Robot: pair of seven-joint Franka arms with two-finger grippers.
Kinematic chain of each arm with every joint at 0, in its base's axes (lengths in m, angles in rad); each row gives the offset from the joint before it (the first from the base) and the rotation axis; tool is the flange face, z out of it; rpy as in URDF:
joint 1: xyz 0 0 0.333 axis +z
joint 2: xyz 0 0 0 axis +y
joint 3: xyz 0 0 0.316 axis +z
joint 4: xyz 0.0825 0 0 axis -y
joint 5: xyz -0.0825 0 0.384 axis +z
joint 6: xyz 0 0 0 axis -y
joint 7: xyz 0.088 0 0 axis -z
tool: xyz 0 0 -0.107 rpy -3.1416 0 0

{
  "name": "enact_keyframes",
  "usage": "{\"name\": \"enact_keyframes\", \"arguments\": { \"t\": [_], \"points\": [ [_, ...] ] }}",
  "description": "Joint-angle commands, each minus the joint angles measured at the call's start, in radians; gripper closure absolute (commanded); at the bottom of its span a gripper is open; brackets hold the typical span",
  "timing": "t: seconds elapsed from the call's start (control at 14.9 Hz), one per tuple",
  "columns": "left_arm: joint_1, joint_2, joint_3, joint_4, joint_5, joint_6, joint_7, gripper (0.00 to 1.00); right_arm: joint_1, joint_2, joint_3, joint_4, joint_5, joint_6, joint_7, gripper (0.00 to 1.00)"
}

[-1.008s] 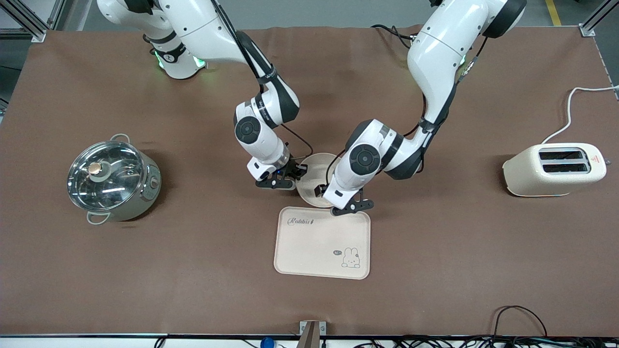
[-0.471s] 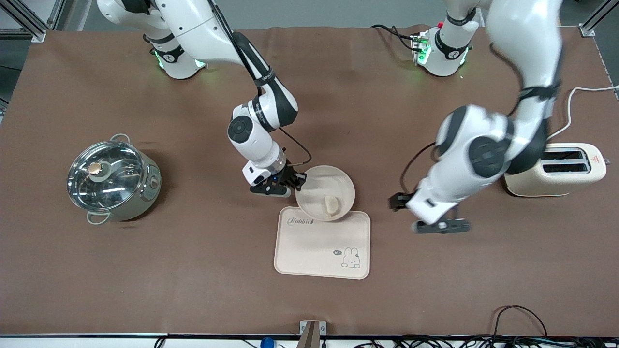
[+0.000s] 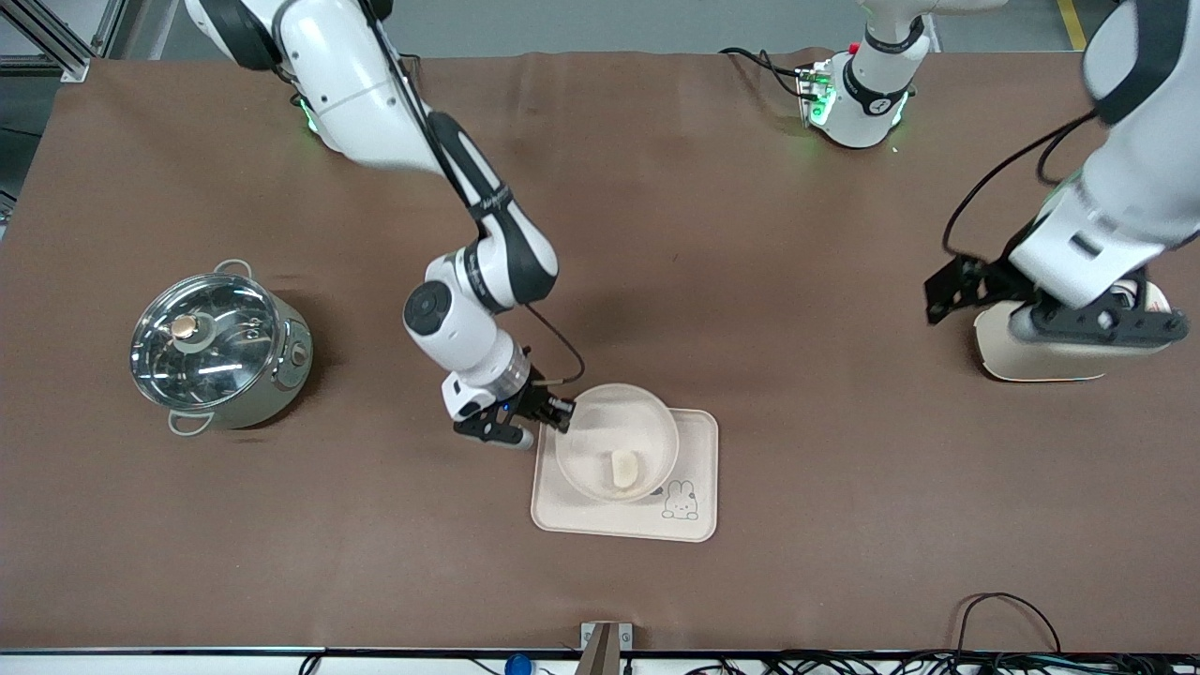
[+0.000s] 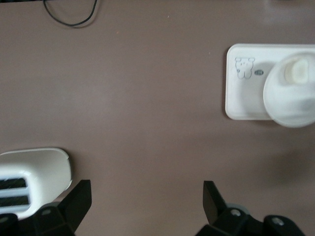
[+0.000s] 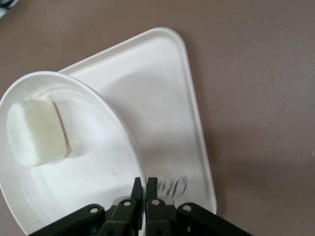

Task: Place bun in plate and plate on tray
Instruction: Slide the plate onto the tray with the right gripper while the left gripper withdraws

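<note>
The round cream plate (image 3: 600, 422) sits over the rectangular rabbit tray (image 3: 698, 450) and covers its "Rabbit" word end. I cannot tell whether it rests on the tray or hangs just above it. The pale oblong bun (image 3: 624, 468) lies in the plate. My right gripper (image 3: 561, 412) is shut on the plate's rim at the edge toward the right arm's end. The right wrist view shows its jaws (image 5: 144, 184) pinching the rim, with the bun (image 5: 37, 132), plate (image 5: 88, 182) and tray (image 5: 162, 98). My left gripper (image 3: 1027, 309) is open and empty, up over the toaster (image 3: 1059, 361).
A steel pot with a glass lid (image 3: 217, 349) stands toward the right arm's end. The cream toaster (image 4: 29, 172) with its white cord (image 3: 1106, 216) stands toward the left arm's end. The left wrist view shows the tray (image 4: 246, 93) and plate (image 4: 290, 103) from above.
My right gripper has carried the plate with the bun toward the front camera, over the tray. My left arm has let go of the bun and swung away, up over the toaster.
</note>
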Motion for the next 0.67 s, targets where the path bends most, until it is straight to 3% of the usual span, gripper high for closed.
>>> {"name": "enact_keyframes", "arguments": {
  "t": [0.0, 0.07, 0.27, 0.34, 0.47, 0.61],
  "points": [
    [0.001, -0.049, -0.008, -0.013, 0.036, -0.088, -0.005, 0.0, -0.082, 0.124, 0.066, 0.176, 0.027, -0.031, -0.006, 1.0],
    [0.002, -0.062, -0.011, -0.014, 0.044, -0.094, -0.018, 0.0, -0.102, 0.143, 0.094, 0.193, 0.024, -0.028, -0.006, 1.0],
    [0.071, -0.108, -0.046, -0.04, 0.045, -0.094, -0.015, 0.0, -0.093, 0.169, 0.097, 0.21, 0.024, -0.025, 0.008, 0.98],
    [0.084, -0.125, -0.053, -0.053, 0.044, -0.094, -0.005, 0.0, -0.092, 0.169, 0.097, 0.209, 0.026, -0.025, 0.008, 0.86],
    [0.085, -0.123, -0.05, -0.044, 0.044, -0.094, 0.002, 0.0, -0.093, 0.169, 0.097, 0.203, 0.026, -0.025, 0.001, 0.04],
    [0.088, -0.108, -0.027, -0.015, 0.044, -0.094, 0.008, 0.0, -0.095, 0.155, 0.097, 0.195, 0.023, -0.034, -0.004, 0.0]
  ]
}}
